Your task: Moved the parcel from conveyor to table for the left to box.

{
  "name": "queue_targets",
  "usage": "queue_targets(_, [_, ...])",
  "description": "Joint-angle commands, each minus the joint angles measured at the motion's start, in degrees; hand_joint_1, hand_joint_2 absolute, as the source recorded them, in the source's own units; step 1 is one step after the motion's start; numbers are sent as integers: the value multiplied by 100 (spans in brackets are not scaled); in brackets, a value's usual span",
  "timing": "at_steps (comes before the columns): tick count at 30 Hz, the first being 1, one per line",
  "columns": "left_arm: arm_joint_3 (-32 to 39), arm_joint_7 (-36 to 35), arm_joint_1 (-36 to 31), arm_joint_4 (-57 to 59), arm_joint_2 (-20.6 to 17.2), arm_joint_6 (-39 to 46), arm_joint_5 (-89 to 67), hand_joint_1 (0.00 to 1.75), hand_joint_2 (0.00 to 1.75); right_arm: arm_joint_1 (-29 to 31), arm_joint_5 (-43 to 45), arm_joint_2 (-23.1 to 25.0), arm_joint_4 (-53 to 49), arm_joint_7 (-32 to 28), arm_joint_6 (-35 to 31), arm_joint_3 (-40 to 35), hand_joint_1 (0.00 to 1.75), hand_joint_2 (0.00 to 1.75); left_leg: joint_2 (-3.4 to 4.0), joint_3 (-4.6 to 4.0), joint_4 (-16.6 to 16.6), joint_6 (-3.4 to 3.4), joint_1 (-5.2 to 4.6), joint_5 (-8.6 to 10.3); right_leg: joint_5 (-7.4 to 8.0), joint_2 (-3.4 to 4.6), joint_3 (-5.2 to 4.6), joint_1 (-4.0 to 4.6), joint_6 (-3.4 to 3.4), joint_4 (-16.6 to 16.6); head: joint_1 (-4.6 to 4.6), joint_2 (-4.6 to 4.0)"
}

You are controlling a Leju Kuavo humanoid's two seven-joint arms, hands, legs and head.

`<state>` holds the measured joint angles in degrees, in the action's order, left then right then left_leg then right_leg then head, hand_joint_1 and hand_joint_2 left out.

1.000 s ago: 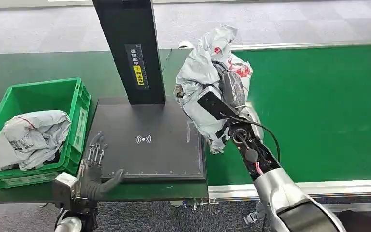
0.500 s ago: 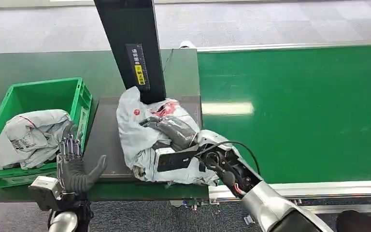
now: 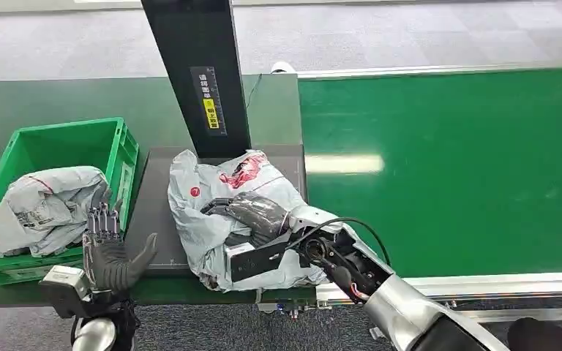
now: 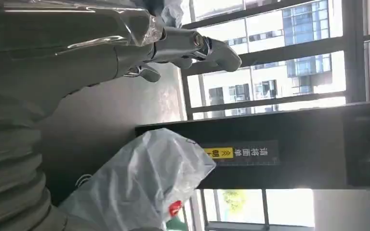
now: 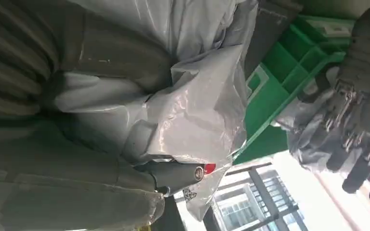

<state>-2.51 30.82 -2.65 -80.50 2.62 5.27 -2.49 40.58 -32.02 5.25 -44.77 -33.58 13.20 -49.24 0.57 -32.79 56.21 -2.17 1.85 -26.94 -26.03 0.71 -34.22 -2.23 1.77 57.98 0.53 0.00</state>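
Parcel (image 3: 223, 212): a grey crumpled plastic mailer with red print, lying on the dark scanner plate (image 3: 157, 219) at the foot of the black post (image 3: 197, 73), fully off the green conveyor (image 3: 446, 168). Its long axis runs roughly from the post toward the table's near edge, tilted slightly toward the robot's right.

Right hand (image 3: 252, 212): laid over the parcel's middle, fingers curled down onto the plastic. The right wrist view shows the film bunched against the thumb, so the hand is judged to be holding the parcel, not yet released.

Left hand (image 3: 113, 252): holds nothing, fingers upright and apart, thumb out. It stands at the near edge of the table between the green crate (image 3: 58, 146) and the parcel, just beside the crate's corner and near the parcel's left side, but not touching it. The crate already contains another grey mailer (image 3: 44, 205).

Controlling relation: the parcel lies to the right of the left hand and slightly farther from the robot; the crate lies immediately to that hand's left. The left hand is therefore the hand placed between the two. A likely precondition for its reach is that the right hand lets go and clears the parcel's top, since it covers the parcel's middle
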Motion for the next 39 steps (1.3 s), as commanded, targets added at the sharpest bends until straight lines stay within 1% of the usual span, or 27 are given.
queue_targets(1, [-115, -44, -209, 414, -68, 32, 53, 0, 175, 486, -201, -9, 966, 473, 358, -795, 175, 175, -9, 10, -6, 16, -3, 2, 1, -12, 13, 2, -16, -7, 0, 0])
queue_targets(4, [-112, -45, -212, 413, -70, 32, 54, 0, 175, 486, -202, -19, 975, 472, 353, -794, 175, 175, -13, 8, -5, 14, -2, 2, 0, -14, 12, 2, -17, -5, 0, 0])
queue_targets(5, [-107, -53, -204, 406, -65, 37, 64, 0, 175, 537, -288, 6, 1068, 612, 447, -896, 175, 175, -10, 3, -2, 10, -2, 2, 0, -10, 6, 1, -12, -2, 0, 0])
queue_targets(6, [-116, -63, -184, 387, -66, 40, 63, 0, 175, 561, -319, 32, 1170, 710, 466, -953, 175, 175, -11, 10, -6, 16, -1, 1, 0, -12, 13, 4, -20, -7, 0, 0])
queue_targets(7, [-117, -75, -166, 370, -60, 48, 60, 0, 175, 564, -340, 42, 1209, 734, 429, -977, 175, 175, -8, 7, -4, 12, -3, 1, -1, -9, 8, 1, -15, -3, 0, 0])
queue_targets(10, [-120, -84, -85, 345, -22, 60, 44, 0, 175, 548, -455, 85, 1321, 811, -12, -968, 175, 175, -7, 11, -7, 12, -2, 1, 0, -9, 12, 2, -15, -7, 0, 0])
queue_targets(11, [-141, -86, -97, 373, -27, 60, 22, 0, 175, 566, -528, 90, 1350, 839, -128, -1004, 171, 175, -12, 16, -10, 18, 0, 3, 1, -14, 19, 5, -21, -12, 0, 0])
queue_targets(12, [-138, -87, -107, 384, -19, 60, 21, 0, 175, 583, -575, 89, 1389, 886, -229, -1018, 21, 175, -9, 9, -6, 13, -3, 1, 0, -9, 11, 1, -14, -5, 2, 0])
queue_targets(13, [-142, -88, -113, 392, -14, 59, 18, 0, 175, 590, -607, 87, 1399, 914, -281, -1026, 0, 175, -10, 12, -7, 18, -2, 2, 1, -11, 15, 3, -19, -8, -2, 0])
queue_targets(16, [-156, -97, -131, 422, -24, 46, -11, 0, 175, 612, -704, 93, 1449, 1022, -466, -984, 0, 175, -15, 10, -7, 19, -2, 3, 1, -18, 16, 3, -20, -9, 2, 0])
queue_targets(18, [-169, -97, -133, 440, -37, 37, -24, 0, 175, 600, -764, 92, 1437, 1115, -771, -899, 0, 175, -8, 5, -3, 10, -3, 2, 0, -9, 8, 0, -11, -3, 0, 0])
queue_targets(19, [-169, -96, -135, 452, -44, 34, -26, 0, 175, 573, -754, 92, 1388, 1075, -1019, -801, 0, 175, -12, 11, -8, 19, -1, 3, 2, -14, 15, 4, -22, -9, 0, 0])
queue_targets(20, [-167, -96, -134, 456, -46, 33, -28, 0, 175, 520, -691, 86, 1282, 974, -1317, -625, 0, 175, -9, 6, -5, 12, -2, 2, 1, -10, 9, 2, -15, -5, 0, 0])
queue_targets(21, [-168, -85, -131, 452, -48, 34, -32, 0, 175, 501, -636, 86, 1231, 911, -1448, -557, 0, 175, -12, 12, -8, 18, -1, 2, 1, -14, 16, 5, -22, -10, -2, 0])
queue_targets(23, [-145, -62, -110, 432, -51, 47, -21, 0, 175, 394, -535, 51, 873, 658, -1877, -243, 0, 175, -10, 4, -3, 11, -2, 1, -1, -10, 7, 2, -12, -3, 0, 0])
queue_targets(24, [-140, -57, -102, 426, -50, 50, -17, 0, 175, 373, -521, 44, 786, 629, -1940, -182, 0, 175, -12, 9, -6, 18, -1, 1, 0, -14, 13, 5, -21, -8, 0, 0])
queue_targets(26, [-133, -41, -66, 390, -70, 58, -14, 0, 175, 275, -461, 32, 462, 498, -2084, 35, 0, 175, -6, 6, -4, 11, -3, 0, -1, -7, 6, 1, -12, -3, 0, 0])
queue_targets(29, [-133, -41, -66, 390, -70, 58, -14, 0, 175, 275, -461, 32, 462, 498, -2084, 35, 0, 175, -8, 11, -6, 19, -2, -1, -1, -10, 13, 4, -21, -8, 0, 0])
queue_targets(33, [-133, -41, -66, 390, -70, 58, -14, 0, 175, 275, -461, 32, 462, 498, -2084, 35, 0, 175, -8, 5, -4, 12, -1, 1, 0, -9, 8, 2, -13, -5, 2, 0])
queue_targets(34, [-125, -33, -61, 386, -70, 61, -8, 0, 175, 245, -440, 37, 428, 461, -2153, 84, 0, 175, -11, 13, -8, 19, -1, 1, 0, -14, 16, 5, -22, -10, -2, 0])
queue_targets(39, [-136, -8, -19, 347, -95, 67, 12, 0, 175, 114, -235, 44, 157, 263, -2534, 481, 0, 175, -7, 6, -4, 12, -2, 0, -1, -8, 7, 2, -13, -4, 0, 0])
